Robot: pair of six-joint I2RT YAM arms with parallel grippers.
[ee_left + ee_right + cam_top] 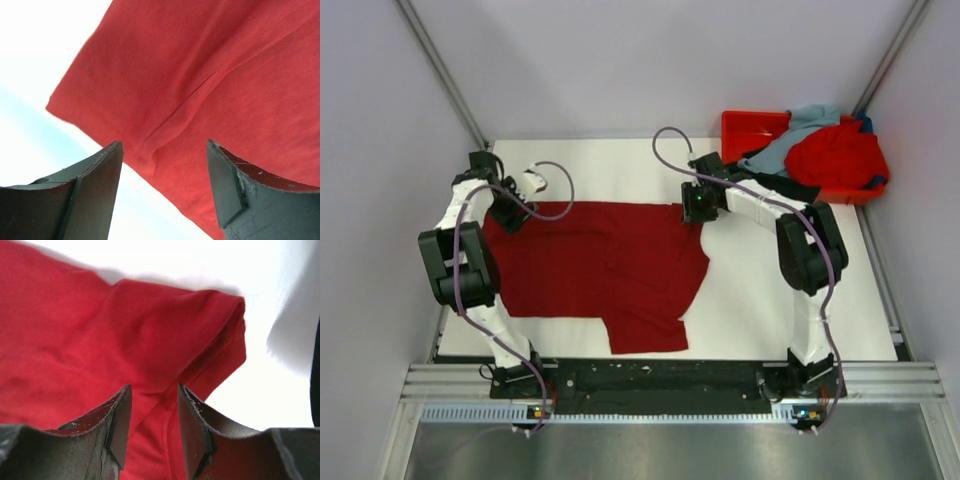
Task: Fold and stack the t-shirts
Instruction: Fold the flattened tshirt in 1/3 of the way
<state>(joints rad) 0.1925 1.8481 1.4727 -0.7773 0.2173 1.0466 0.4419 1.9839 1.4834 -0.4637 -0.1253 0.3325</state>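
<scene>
Crimson shirt (610, 270) lies partly folded on the table (760, 300), left gripper (165, 145) at its far-left corner, right gripper (154, 386) at its far-right corner, both with jaws apart, gripping nothing.

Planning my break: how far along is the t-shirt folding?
Done: the crimson t-shirt lies partly folded on the table; nothing is stacked. In hand: left gripper and right gripper, both open, over its far corners. Left: folding it the rest of the way, then the grey-blue t-shirt, bright red t-shirt and black t-shirt heaped on the orange-red tray.
</scene>
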